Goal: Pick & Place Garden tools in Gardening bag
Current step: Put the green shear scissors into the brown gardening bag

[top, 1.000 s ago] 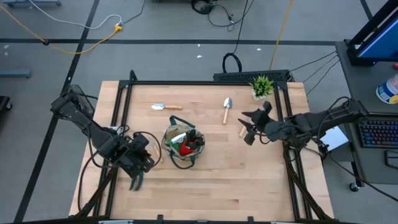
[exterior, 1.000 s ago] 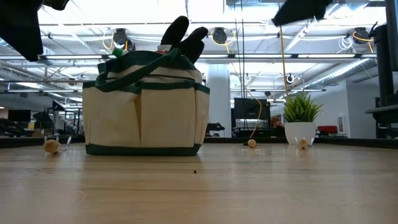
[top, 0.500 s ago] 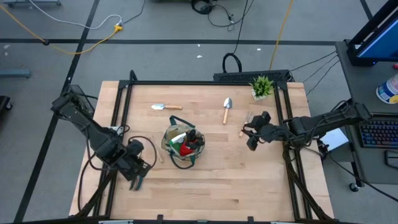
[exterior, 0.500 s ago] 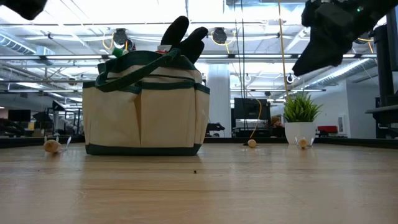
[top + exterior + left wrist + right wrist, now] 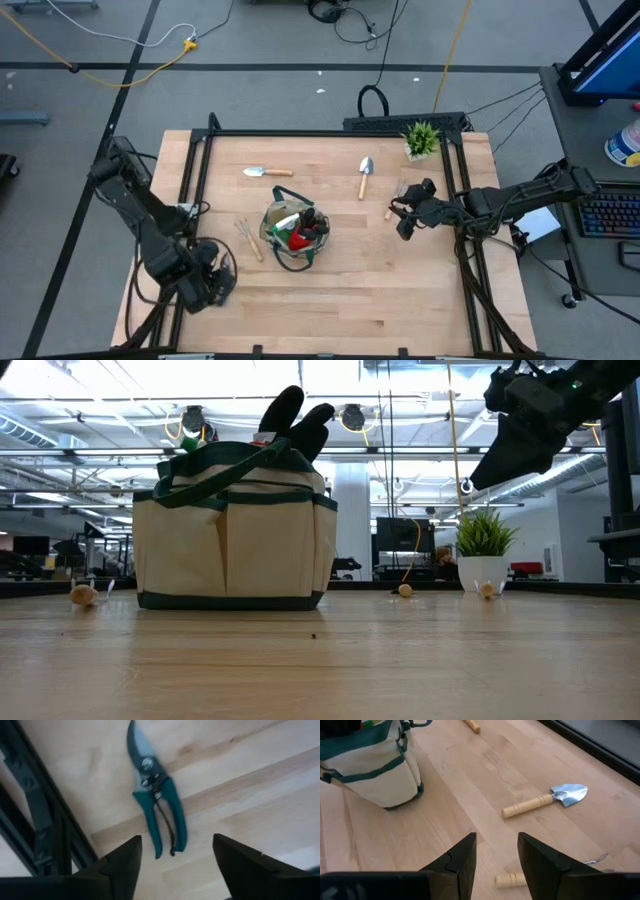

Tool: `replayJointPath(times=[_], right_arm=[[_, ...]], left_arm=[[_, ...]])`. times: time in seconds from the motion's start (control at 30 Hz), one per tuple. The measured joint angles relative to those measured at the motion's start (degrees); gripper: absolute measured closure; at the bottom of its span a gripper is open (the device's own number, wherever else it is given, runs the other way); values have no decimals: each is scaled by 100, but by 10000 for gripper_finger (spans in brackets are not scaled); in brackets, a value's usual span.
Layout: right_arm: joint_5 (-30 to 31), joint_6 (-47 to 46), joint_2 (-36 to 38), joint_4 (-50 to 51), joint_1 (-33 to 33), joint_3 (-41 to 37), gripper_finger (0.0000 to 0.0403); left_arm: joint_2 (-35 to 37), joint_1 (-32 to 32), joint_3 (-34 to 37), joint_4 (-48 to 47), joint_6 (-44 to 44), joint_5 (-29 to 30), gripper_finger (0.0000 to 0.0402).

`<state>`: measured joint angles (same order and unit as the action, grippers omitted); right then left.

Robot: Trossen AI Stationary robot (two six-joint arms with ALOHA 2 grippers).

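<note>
The garden tools are lying partly in the gardening bag (image 5: 235, 545) and partly loose on the wooden table (image 5: 350, 290). At the far left, your left gripper (image 5: 176, 841) is hovering over the pruning shears (image 5: 159, 815) with its fingers spread wide and gripping nothing. The shears are lying flat near the table's front left corner. Their long axis is running straight away from the claw, teal handles nearest it and the curved steel blade pointing off. That is likely the relation your next descent is turning on, and this arm is much the nearer one.

Moving right, a small wooden-handled hand fork (image 5: 246, 238) is resting just beside the bag. The bag itself is standing upright mid-table, soft tan fabric with dark green trim, and a red-and-black glove (image 5: 297, 238) is poking out of it. Beyond it two trowels (image 5: 266, 171) (image 5: 365, 176) are lying apart, their shiny metal scoops on pale round handles.

At the right, your right gripper (image 5: 496, 840) is hanging above another light wooden handle (image 5: 510, 879), fingers parted and empty.
</note>
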<state>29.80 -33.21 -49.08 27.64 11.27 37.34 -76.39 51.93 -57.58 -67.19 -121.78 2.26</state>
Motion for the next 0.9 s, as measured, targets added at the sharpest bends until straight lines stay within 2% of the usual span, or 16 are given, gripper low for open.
replayJointPath(times=[0.17,0.47,0.7,0.9], right_arm=[[-4,3,0,0,0,0,268],[-9,2,0,0,0,0,268],[-307,-8,-2,2,2,0,268],[-313,-3,0,2,2,0,268]], left_arm=[[-507,185,0,43,-195,-390,114],[-1014,373,104,187,-737,-526,110],[-974,370,968,1297,-905,-658,110],[-955,356,1619,2267,-854,-840,117]])
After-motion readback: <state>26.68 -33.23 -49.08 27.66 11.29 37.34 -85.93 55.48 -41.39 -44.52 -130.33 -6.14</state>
